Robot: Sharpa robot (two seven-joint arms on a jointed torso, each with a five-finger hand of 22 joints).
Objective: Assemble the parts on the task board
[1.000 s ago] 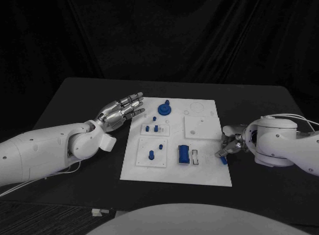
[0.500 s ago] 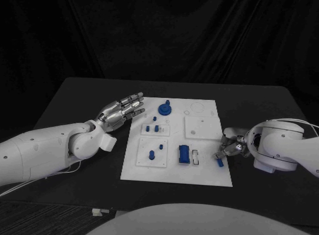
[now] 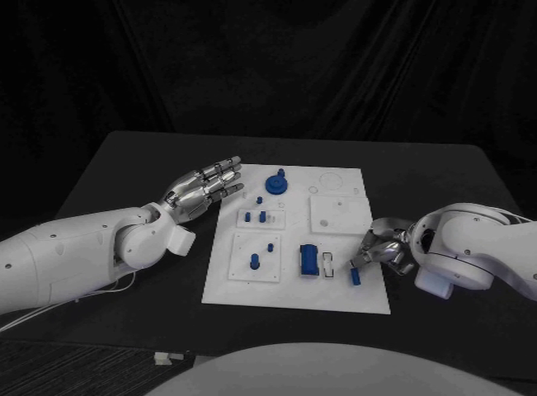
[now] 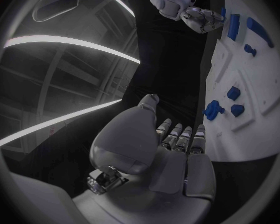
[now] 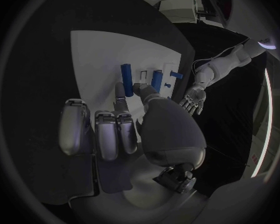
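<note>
Right hand (image 3: 385, 247) pinching blue peg (image 3: 355, 276) over board (image 3: 340, 299): peg hanging below fingertips, risking slipping or tilting off-slot. Left hand (image 3: 204, 188) idling, spread wide.

One task board (image 3: 340, 293), two hands (image 3: 204, 186)
</note>
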